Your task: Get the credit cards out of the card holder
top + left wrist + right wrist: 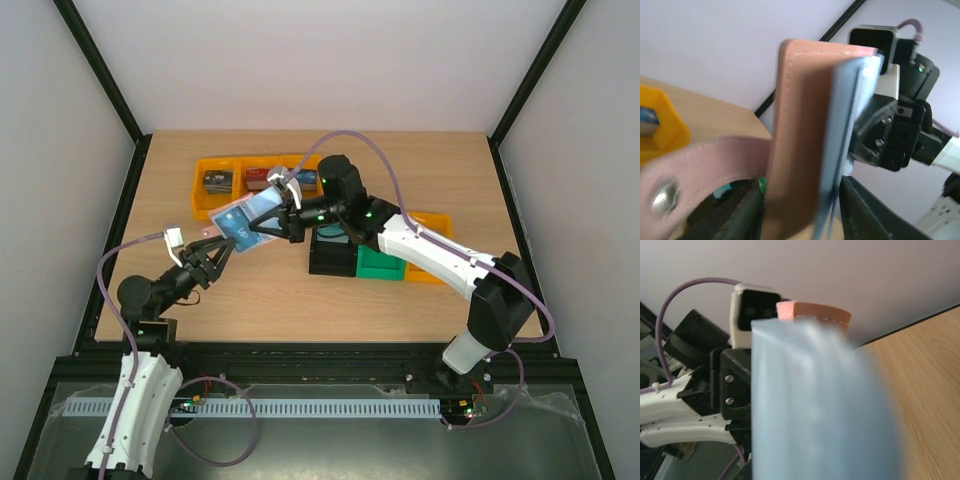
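Note:
The card holder (250,212) hangs open in the air over the table's left middle, pale blue inside and pinkish-brown outside. A teal credit card (236,232) with pale markings shows at its lower left end. My right gripper (284,216) is shut on the holder's right end; in the right wrist view the blue face (815,405) hides my fingers. My left gripper (217,248) has its jaws around the holder's lower left edge (800,125). The right finger (865,210) lies against the blue layers and the left finger (740,215) almost on the brown face. The snap strap (725,157) hangs left.
A row of yellow bins (215,163) holding small items stands at the back left, seen too as a yellow bin (667,127) in the left wrist view. A black bin (330,265), a green bin (385,267) and another yellow bin (437,222) sit under the right arm.

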`<state>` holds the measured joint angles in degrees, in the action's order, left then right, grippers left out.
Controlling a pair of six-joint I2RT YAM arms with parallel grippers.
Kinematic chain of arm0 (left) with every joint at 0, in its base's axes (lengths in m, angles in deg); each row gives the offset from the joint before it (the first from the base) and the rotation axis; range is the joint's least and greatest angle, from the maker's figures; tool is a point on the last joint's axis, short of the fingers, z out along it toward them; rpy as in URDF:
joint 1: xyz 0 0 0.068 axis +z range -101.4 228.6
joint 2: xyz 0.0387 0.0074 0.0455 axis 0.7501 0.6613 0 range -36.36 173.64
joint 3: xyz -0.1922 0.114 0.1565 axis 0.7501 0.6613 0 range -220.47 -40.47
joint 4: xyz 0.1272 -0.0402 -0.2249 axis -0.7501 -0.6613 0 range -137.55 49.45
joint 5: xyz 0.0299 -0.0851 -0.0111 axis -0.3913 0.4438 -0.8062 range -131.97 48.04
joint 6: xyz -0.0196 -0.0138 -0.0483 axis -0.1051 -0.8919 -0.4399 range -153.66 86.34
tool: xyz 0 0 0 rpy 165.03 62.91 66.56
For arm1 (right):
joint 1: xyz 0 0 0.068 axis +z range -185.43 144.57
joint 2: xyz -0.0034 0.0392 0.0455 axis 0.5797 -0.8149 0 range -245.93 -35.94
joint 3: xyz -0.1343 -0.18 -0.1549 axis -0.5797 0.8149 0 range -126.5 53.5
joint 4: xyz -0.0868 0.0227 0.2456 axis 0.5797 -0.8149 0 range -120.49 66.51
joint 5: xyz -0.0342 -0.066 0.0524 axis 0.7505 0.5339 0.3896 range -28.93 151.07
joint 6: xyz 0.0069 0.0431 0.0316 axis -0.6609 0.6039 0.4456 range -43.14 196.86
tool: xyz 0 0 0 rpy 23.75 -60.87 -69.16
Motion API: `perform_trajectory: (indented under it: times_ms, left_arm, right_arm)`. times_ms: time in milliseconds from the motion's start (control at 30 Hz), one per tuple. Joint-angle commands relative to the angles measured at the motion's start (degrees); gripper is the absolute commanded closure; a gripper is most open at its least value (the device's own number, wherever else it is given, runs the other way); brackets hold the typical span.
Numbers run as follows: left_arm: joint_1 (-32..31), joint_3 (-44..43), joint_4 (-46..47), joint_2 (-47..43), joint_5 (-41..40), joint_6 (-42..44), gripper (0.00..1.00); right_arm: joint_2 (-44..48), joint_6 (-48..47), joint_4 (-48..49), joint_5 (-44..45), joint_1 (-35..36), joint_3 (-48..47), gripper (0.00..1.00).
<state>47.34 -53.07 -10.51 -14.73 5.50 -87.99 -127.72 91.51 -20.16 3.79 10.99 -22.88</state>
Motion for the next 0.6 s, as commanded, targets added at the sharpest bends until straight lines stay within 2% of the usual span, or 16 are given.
perform_trajectory:
  times_ms: [0,133,167,267,433,567]
  left_arm:
    - [-1.6,-2.0,3.7,0.4,1.4,2.0,0.65]
    - [-2.0,-2.1,3.9,0.0,2.4,2.6,0.95]
    - [-2.0,-2.0,3.7,-0.2,2.3,2.6,0.97]
    - [-1.9,-2.0,1.3,-1.0,1.4,3.2,0.98]
    - [-1.9,-2.6,-5.1,-2.7,-1.8,8.8,0.98]
    - [-1.9,-5.2,-12.5,-4.6,-7.0,22.6,0.98]
  right_arm:
    - [1.2,-2.9,1.3,-5.0,1.6,0.0,0.98]
    - [1.2,-3.5,1.7,-4.8,1.7,0.1,0.98]
    - [1.1,-3.6,1.6,-4.4,1.6,0.0,0.96]
    - [1.0,-2.7,1.0,-1.2,0.4,0.1,0.79]
    - [3.5,0.2,-0.3,10.8,-4.7,1.8,0.42]
    - [7.4,1.0,-1.6,19.8,-8.1,2.7,0.37]
